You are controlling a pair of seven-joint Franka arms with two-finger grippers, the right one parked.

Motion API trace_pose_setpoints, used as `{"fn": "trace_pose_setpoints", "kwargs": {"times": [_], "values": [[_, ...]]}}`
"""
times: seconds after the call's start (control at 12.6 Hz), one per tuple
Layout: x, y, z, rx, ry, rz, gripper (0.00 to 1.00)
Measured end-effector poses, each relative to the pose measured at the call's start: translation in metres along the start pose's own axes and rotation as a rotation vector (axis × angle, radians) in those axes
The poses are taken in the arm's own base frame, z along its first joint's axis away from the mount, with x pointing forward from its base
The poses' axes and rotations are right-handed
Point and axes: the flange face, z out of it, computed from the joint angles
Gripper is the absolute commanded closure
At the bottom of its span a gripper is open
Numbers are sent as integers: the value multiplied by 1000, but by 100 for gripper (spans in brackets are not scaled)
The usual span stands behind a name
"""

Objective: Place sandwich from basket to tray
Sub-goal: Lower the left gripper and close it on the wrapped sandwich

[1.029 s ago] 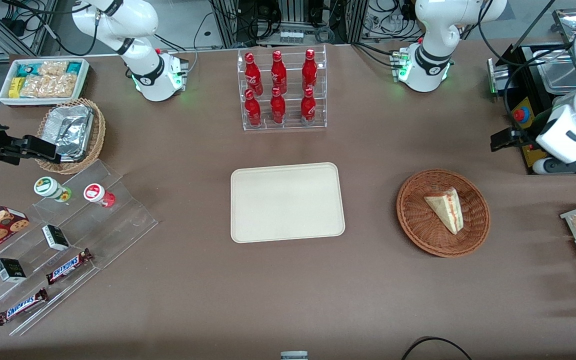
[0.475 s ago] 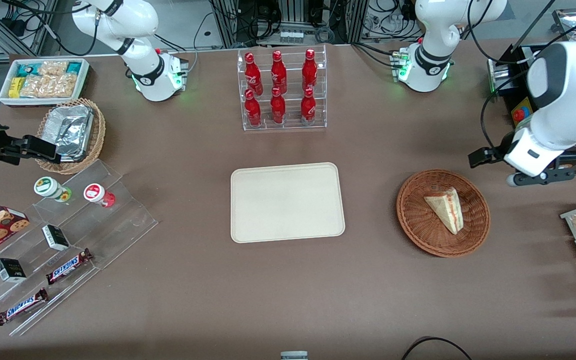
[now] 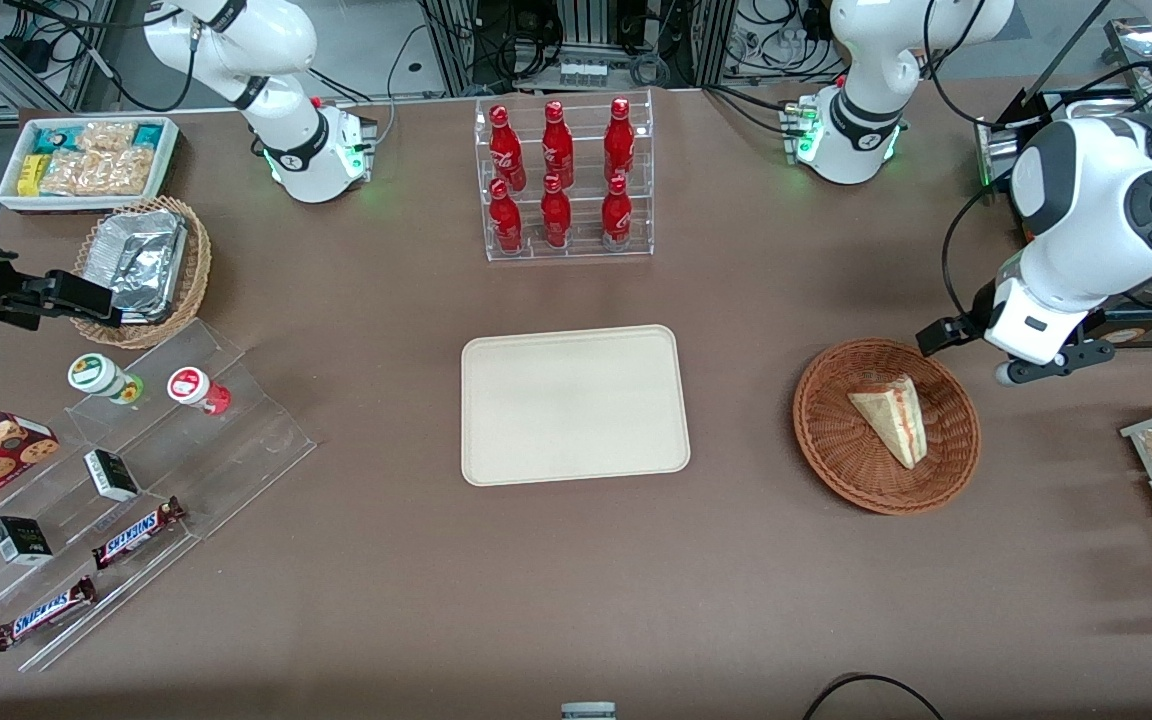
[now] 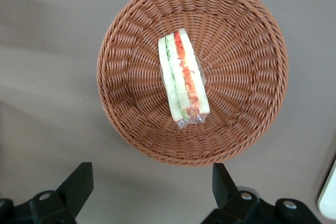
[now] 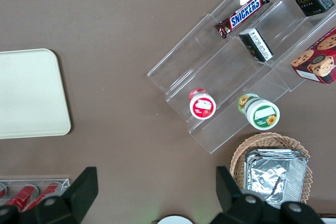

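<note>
Over the last second the working left arm swings in from the working arm's end of the table toward the basket (image 3: pixel 886 425); its wrist, earlier well clear of the wicker rim, now hangs well above the table, by the rim's edge in the front view, farther from the front camera than the sandwich (image 3: pixel 891 418). The gripper (image 4: pixel 152 184) now looks straight down on the basket, its fingers (image 4: pixel 77 184) spread wide and apart from the wicker; the sandwich lies untouched between them in the wrist view.

Front view: looked down on the whole table from high up.
Left wrist view: looked straight down, well above the basket (image 4: pixel 192 70), with the gripper (image 4: pixel 151 192) at its edge.
Right wrist view: looked down near the parked arm's end.
Shared: basket (image 3: pixel 886 425), tray (image 3: pixel 574 404).
</note>
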Motion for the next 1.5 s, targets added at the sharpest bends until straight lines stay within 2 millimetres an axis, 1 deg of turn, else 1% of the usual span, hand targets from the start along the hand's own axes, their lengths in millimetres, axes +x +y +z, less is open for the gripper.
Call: {"fn": "trace_pose_setpoints", "kwargs": {"times": [0.4, 0.71, 1.11, 1.5], "values": [[14, 11, 32, -16, 40, -143, 0], [19, 26, 60, -24, 46, -161, 0], [27, 36, 93, -34, 64, -171, 0], [29, 38, 122, -21, 38, -174, 0]]}}
